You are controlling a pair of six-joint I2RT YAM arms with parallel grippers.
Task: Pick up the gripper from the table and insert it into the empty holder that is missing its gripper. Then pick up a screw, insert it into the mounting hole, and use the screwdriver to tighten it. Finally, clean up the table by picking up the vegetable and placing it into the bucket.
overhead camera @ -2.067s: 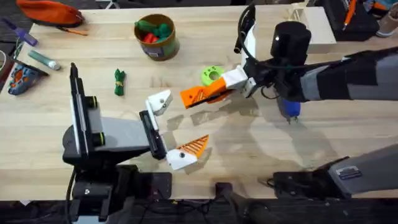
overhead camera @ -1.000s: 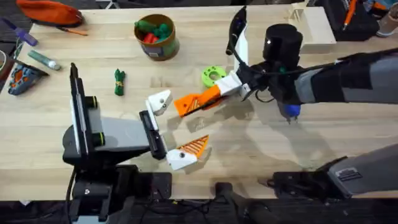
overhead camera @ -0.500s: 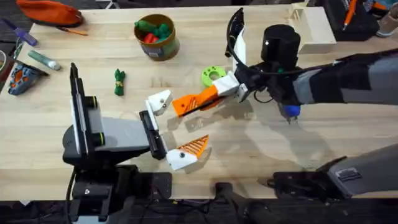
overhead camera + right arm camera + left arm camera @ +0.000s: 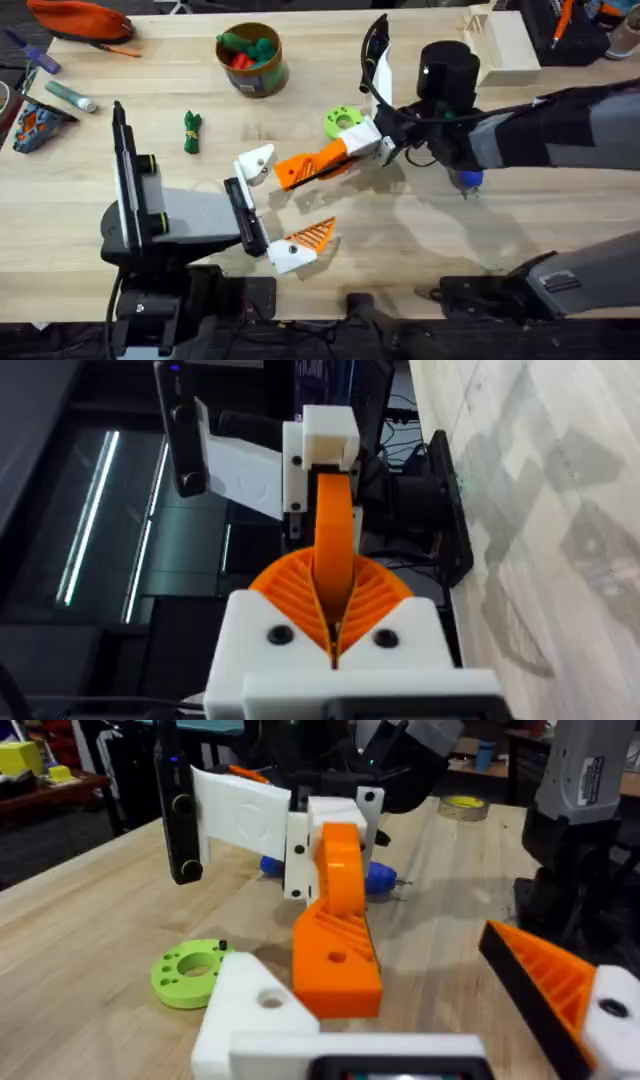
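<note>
Progress shows in the overhead view: the right gripper, clamped on the gripper, has slid left across the table since two seconds ago, and the orange piece's tip now sits just beside the empty holder, where before the two were well apart. That puts the insertion step close to contact; I judge the piece still needs lining up with the holder before it can seat. The left gripper lies low on the table with its fingers spread wide, gripping nothing, one finger bare and white, the other carrying its orange ribbed pad.

From above, the gap between piece and holder is hard to read. The left wrist view settles it better: the gripper hangs tilted, its lower end right next to the empty holder, with the green disc just behind. The right wrist view shows the pads pinched shut on the orange piece. Farther left, the vegetable lies untouched, and the bucket stands at the far side.
</note>
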